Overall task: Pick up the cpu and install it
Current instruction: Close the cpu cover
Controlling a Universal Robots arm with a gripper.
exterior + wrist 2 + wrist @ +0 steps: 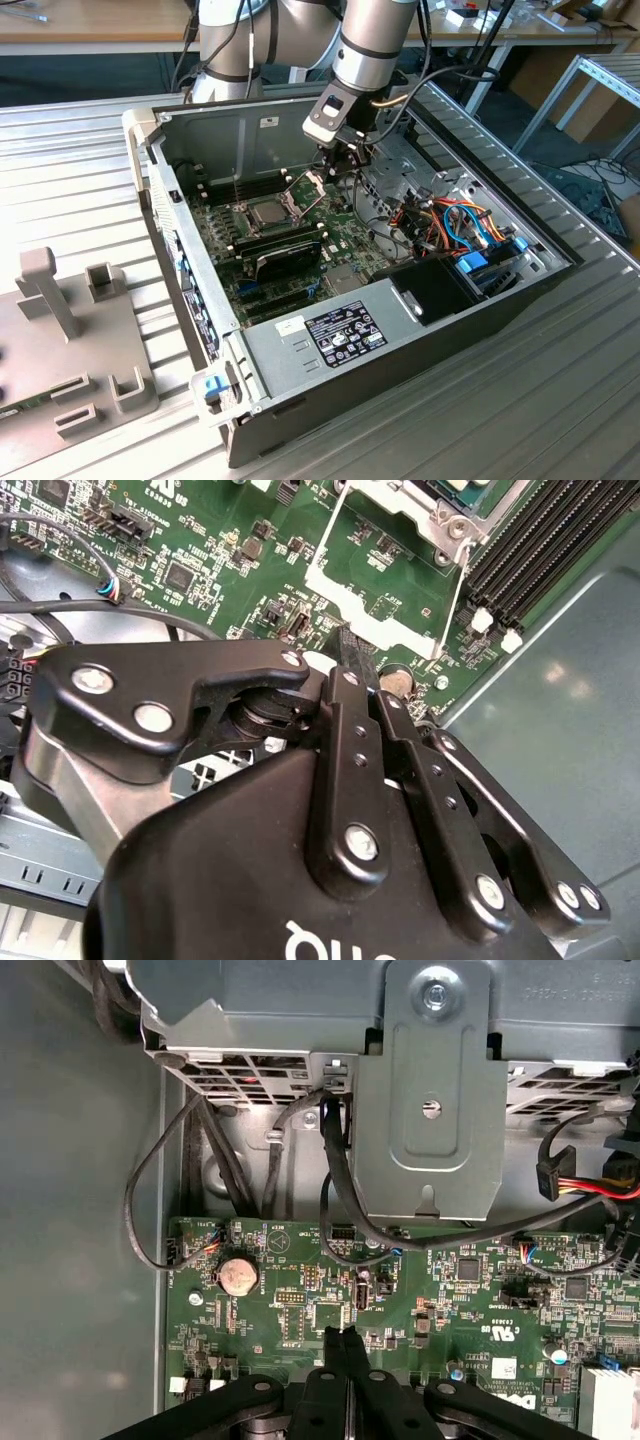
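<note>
Pincer [341, 1336] was found shut, empty, just over mobo [290, 1255]. Cpu [268, 211] was seen in socket, frame [370, 625] unlatched; board parts could be struck if pincer were lowered.

The arm [372, 40] is a thick silver-grey tube, with pale grey rounded joints behind it. In the exterior view, black cables [424, 40] run down at its three o'clock side. A light grey camera box [328, 112] with a dark face sits at the wrist, at about eight o'clock from the tube's end. Below it the tool [336, 170] is black. The second wrist view shows its flat matte links [355, 770], pinned with round silver screws [361, 842], a brushed grey metal block [60, 780] and white lettering [330, 942]. The first wrist view shows two slim black fingers [333, 1350].
</note>
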